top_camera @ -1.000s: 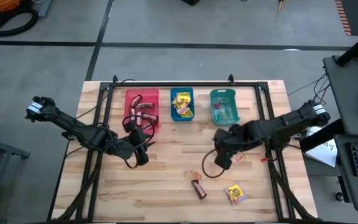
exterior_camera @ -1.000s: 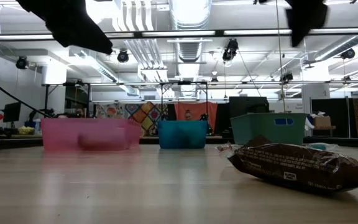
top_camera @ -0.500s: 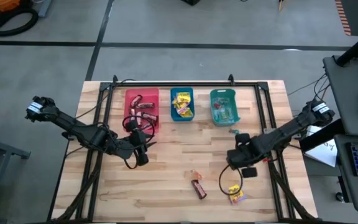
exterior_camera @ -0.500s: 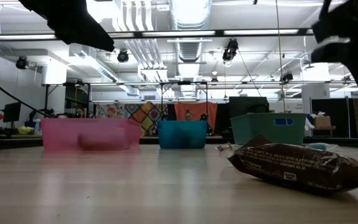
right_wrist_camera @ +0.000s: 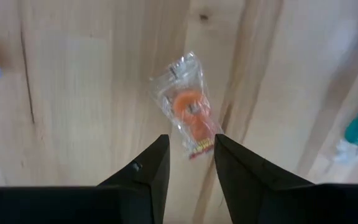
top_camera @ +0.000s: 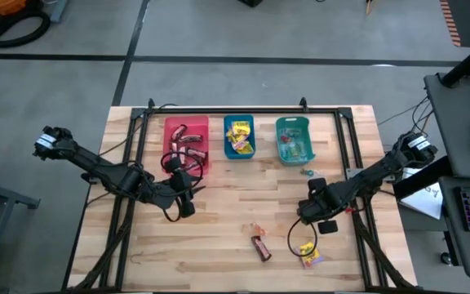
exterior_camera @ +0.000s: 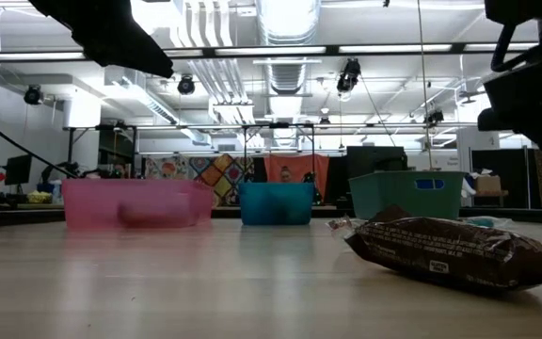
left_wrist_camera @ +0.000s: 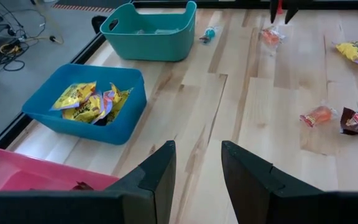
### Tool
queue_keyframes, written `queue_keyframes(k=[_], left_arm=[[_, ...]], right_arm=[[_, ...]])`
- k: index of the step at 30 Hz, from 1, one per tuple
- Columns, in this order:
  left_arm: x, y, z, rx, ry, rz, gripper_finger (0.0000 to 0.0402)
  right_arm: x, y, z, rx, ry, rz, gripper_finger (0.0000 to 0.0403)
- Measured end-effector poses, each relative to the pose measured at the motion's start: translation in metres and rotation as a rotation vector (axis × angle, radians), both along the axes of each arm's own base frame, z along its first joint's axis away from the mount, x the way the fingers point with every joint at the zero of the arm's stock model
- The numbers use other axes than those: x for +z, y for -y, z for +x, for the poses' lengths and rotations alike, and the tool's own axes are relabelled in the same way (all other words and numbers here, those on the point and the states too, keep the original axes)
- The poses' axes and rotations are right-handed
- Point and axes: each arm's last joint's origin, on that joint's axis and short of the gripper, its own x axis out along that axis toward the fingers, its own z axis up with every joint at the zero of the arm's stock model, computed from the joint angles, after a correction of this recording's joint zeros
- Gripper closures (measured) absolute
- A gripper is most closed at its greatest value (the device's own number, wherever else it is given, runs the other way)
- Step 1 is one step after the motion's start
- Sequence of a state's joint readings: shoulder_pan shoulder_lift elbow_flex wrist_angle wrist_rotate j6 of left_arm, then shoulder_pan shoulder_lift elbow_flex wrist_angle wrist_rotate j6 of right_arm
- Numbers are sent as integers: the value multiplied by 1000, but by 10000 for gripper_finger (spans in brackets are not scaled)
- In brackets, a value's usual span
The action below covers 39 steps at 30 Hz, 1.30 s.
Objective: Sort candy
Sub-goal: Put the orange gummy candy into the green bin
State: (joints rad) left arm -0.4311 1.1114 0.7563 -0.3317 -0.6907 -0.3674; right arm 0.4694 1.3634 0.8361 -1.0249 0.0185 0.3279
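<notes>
Loose candy lies on the table: an orange sweet in a clear wrapper point(right_wrist_camera: 188, 106), a second orange one point(top_camera: 257, 230), a dark brown bar point(top_camera: 260, 247), a yellow packet point(top_camera: 308, 256) and a teal twist piece point(top_camera: 306, 171). My right gripper point(right_wrist_camera: 188, 158) is open and points down over the first orange sweet, whose near end lies between the fingertips; I cannot tell whether they touch it. In the high view the gripper point(top_camera: 312, 211) hides this sweet. My left gripper point(left_wrist_camera: 197, 177) is open and hovers beside the red bin point(top_camera: 186, 143).
Three bins stand in a row at the far side: red with brown bars, blue point(top_camera: 239, 136) with yellow packets, teal point(top_camera: 292, 139) with small pieces. A black frame point(top_camera: 243, 110) runs round the tabletop. Bare wood lies between the two arms.
My right gripper has moved from in front of the teal bin toward the table's right and near edges and has come down over the orange sweet. The left arm has kept still. No candy has shifted.
</notes>
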Motion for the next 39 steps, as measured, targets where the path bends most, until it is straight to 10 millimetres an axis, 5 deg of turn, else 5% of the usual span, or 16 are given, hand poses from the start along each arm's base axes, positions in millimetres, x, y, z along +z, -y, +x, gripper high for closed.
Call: queue_keyframes(k=[28, 39], left_arm=[[0, 0, 0, 0, 0, 16, 288], [0, 0, 0, 0, 0, 16, 288]], right_arm=[[-33, 13, -11, -79, 15, -38, 267], [-33, 10, -6, -82, 74, -2, 386]])
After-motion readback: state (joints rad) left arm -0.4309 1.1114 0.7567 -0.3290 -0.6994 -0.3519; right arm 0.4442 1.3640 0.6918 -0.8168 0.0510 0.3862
